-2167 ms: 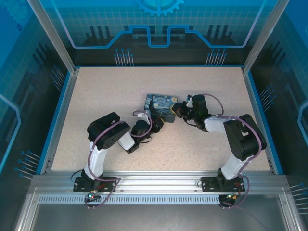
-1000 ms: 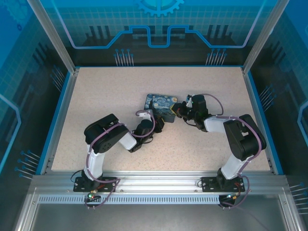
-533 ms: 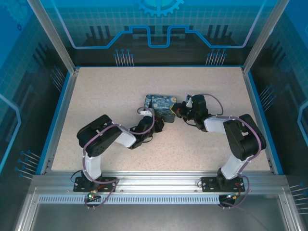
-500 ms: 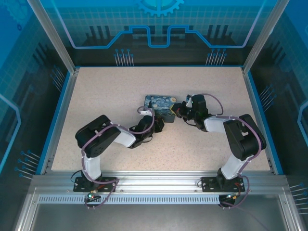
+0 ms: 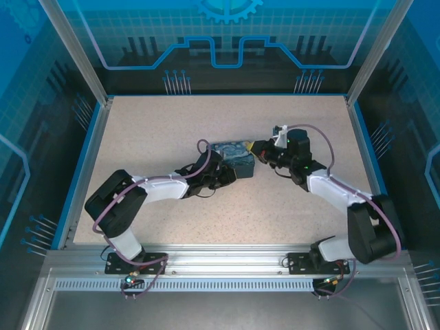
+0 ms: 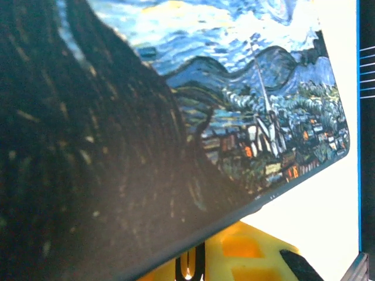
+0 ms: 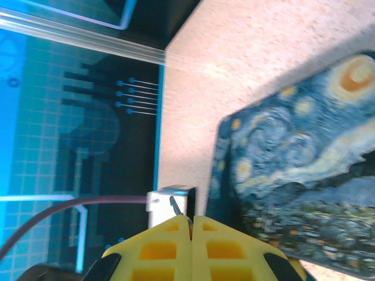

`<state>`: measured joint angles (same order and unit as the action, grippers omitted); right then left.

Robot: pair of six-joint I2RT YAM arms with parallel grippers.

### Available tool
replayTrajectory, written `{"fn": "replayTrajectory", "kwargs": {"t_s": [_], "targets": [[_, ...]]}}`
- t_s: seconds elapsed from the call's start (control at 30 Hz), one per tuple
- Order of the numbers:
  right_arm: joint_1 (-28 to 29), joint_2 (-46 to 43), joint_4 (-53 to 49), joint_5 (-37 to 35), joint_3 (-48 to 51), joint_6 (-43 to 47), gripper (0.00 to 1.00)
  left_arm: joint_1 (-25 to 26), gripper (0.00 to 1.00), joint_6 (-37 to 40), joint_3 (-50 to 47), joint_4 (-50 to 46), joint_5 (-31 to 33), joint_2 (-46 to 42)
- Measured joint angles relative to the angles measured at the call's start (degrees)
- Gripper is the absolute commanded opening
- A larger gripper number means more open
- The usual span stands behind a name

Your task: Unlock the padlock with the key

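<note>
Speckled table (image 5: pixel 137 137), blue-walled cell; I see painted box (image 5: pixel 232 155) mid-frame, right gripper (image 5: pixel 260 147) at its right edge, jaws together pinching the key (image 7: pixel 174 206); left gripper (image 5: pixel 225 172) at box's lower edge, jaws can't tell

The left arm (image 5: pixel 155 187) and the right arm (image 5: pixel 330 192) are built of black joint housings joined by white links, and a purple cable (image 7: pixel 105 200) is looped along each. Black base plates (image 5: pixel 134 260), toward 7 and 5 o'clock, are bolted down. Yellow fingers (image 7: pixel 158 252) with square recesses are fitted.
</note>
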<state>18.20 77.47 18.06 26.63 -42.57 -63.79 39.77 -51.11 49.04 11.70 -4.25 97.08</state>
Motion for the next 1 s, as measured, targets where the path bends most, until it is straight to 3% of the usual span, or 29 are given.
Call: {"fn": "replayTrajectory", "kwargs": {"t_s": [0.2,0.5,1.0], "targets": [[0.00,-9.66,-0.63,1.31,7.56,-0.02,0.00,-0.68,0.00,-3.02,0.00,-2.03,-2.38,-0.87],[1.01,-16.06,0.50,1.55,20.28,-3.30,0.00,-1.05,0.00,-8.98,-0.04,-1.38,-4.59,-4.68],[6.71,-10.91,11.21,-4.09,22.60,-15.02,0.00,-1.05,0.00,-19.04,-5.35,9.22,-2.38,-7.15]]}}
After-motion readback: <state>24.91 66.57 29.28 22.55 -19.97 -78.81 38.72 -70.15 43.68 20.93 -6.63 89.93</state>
